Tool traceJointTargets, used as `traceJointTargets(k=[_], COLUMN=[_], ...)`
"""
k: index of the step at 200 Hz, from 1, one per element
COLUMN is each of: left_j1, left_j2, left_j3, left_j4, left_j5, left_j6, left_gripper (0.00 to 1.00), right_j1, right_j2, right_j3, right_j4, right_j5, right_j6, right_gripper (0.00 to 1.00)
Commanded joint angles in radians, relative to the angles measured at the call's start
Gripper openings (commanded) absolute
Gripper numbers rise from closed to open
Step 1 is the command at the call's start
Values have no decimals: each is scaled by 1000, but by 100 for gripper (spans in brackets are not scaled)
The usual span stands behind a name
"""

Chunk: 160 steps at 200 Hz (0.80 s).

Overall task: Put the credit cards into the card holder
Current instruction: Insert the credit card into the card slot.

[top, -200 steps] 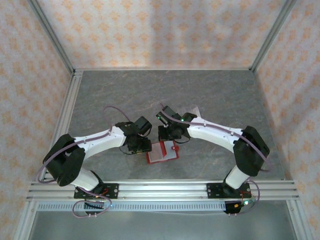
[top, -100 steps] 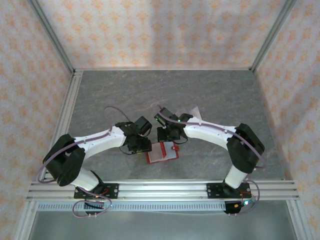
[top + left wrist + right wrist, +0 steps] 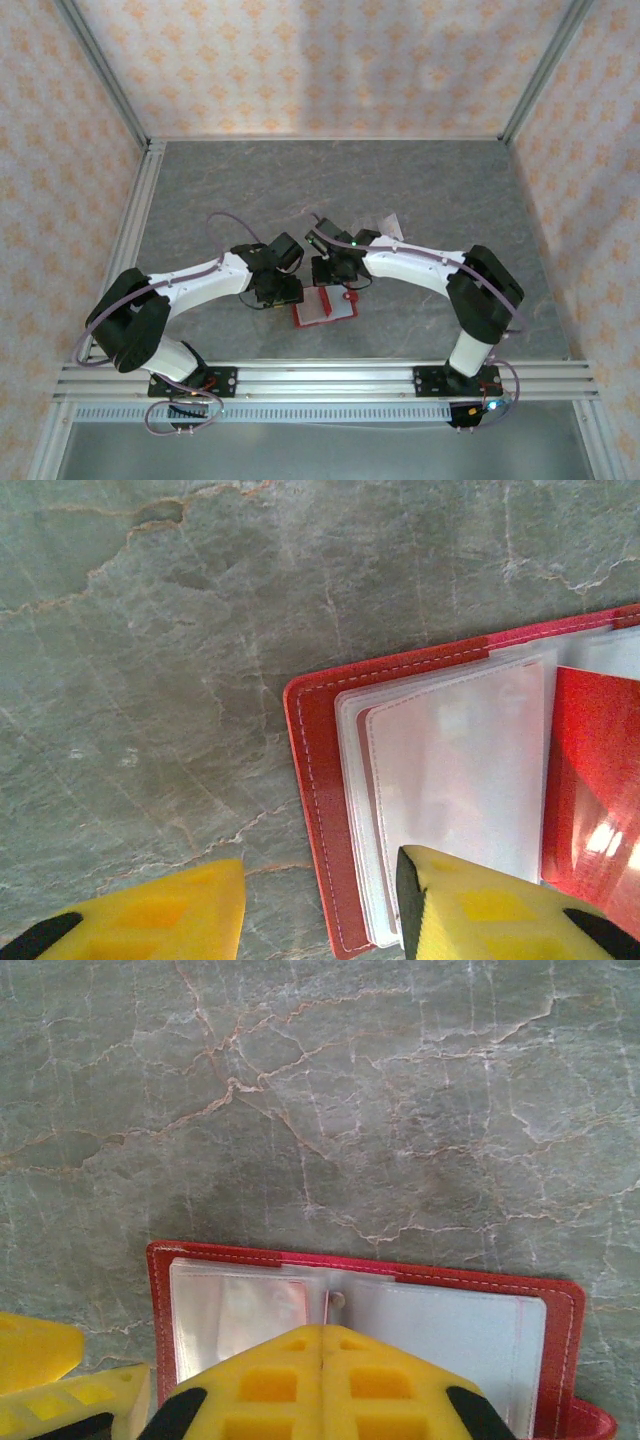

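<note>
Left end effector (image 3: pixel 320 880) parted, right end effector (image 3: pixel 322 1338) closed; one card holder (image 3: pixel 312 750).

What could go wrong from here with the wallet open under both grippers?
1. The left gripper stands open astride the left edge of the wallet; closing could pinch and curl that edge.
2. The right gripper is shut over the clear sleeves, which lie flat; pushing down there may slide the wallet on the table rather than enter a pocket.
</note>
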Motion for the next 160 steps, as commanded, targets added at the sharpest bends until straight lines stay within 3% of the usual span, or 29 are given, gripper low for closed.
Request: traceJointTargets(k=[1,68,160], left_j1=[-8,-8,-8], left_j2=[-8,1,9], left_j3=[-1,-2,-3], left_j4=[-11,-2,7], left_j5=[-3,0,0], left_j6=[-2,-2,-5], left_gripper=[45,45,45], right_j1=[10,10,10], right_j2=[8,8,-49], right_j3=[-19,-44,-97], right_j4=[10,25,1], right_j5=[23,-29,-75], right_j6=[12,20,29], right_gripper=[0,14,17])
